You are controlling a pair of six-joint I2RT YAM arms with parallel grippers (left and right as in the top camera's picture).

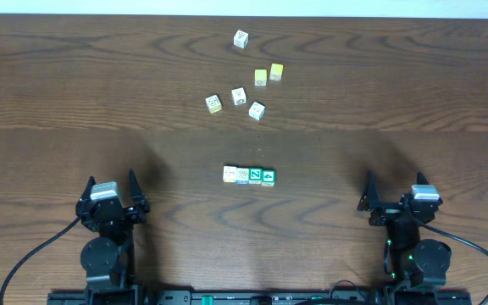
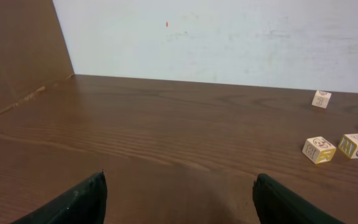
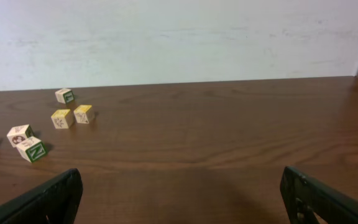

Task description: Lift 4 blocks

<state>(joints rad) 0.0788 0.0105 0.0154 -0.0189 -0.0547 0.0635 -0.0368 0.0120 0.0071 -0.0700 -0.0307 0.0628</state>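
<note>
The 4 blocks (image 1: 249, 175) show cream, pale blue-edged and 2 green faces. The table (image 1: 66, 93) is dark brown woodgrain.

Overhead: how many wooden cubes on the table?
10. Four in a touching row mid-table: cream cube, blue-edged cube, green N cube, green cube. Six scattered behind: far white cube, two yellow cubes, three white-faced cubes. None apparently hidden.

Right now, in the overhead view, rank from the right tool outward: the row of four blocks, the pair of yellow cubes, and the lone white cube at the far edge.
1. Row of four blocks, directly to the left of the right tool.
2. Pair of yellow cubes, farther back and left.
3. Lone white cube, near the far edge.
</note>
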